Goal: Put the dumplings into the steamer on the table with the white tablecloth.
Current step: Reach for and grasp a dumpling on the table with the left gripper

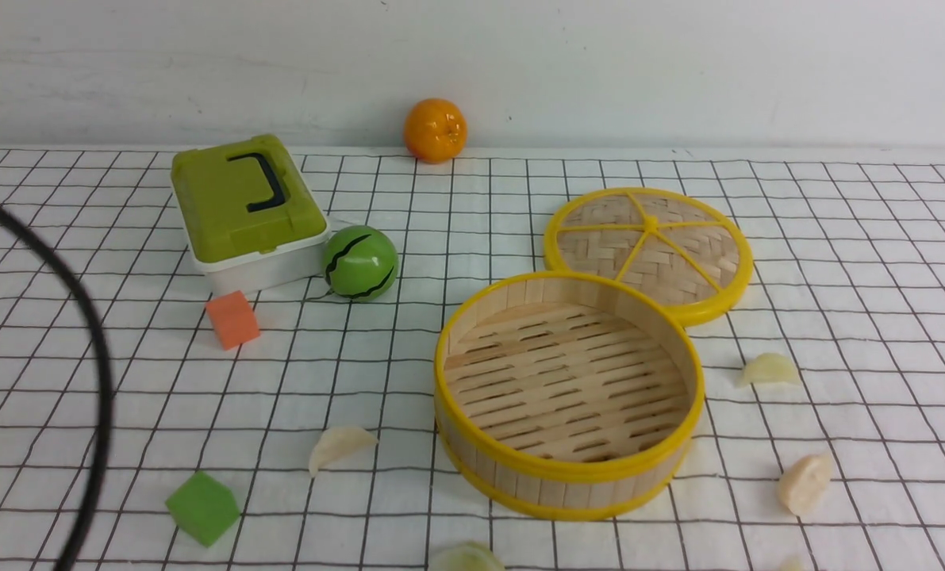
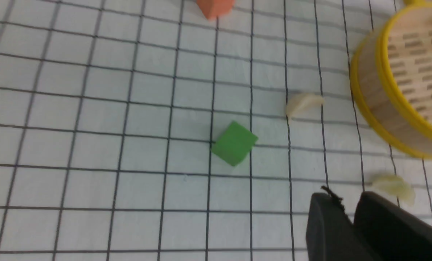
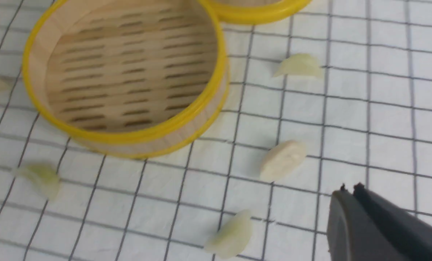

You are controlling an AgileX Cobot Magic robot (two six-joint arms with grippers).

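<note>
The steamer (image 1: 569,469) stands right of centre on the white tablecloth (image 1: 163,412), with nothing on its slatted floor. Dumplings lie loose around it: one to its left (image 1: 341,444), one to its right (image 1: 770,370), one at the front right (image 1: 805,482), two cut off by the bottom edge (image 1: 466,557). The front view shows neither gripper. My left gripper (image 2: 346,197) hovers over the cloth, its jaws a narrow gap apart and empty, beside a dumpling (image 2: 393,185). My right gripper (image 3: 348,187) is shut on nothing, near a dumpling (image 3: 283,160).
The woven lid (image 1: 648,250) lies flat behind the steamer, touching it. A green-lidded box (image 1: 242,206), a green ball (image 1: 360,262) and an orange (image 1: 436,130) sit at the back. An orange cube (image 1: 232,319) and a green cube (image 1: 202,507) lie left. A black cable (image 1: 101,381) arcs over the left side.
</note>
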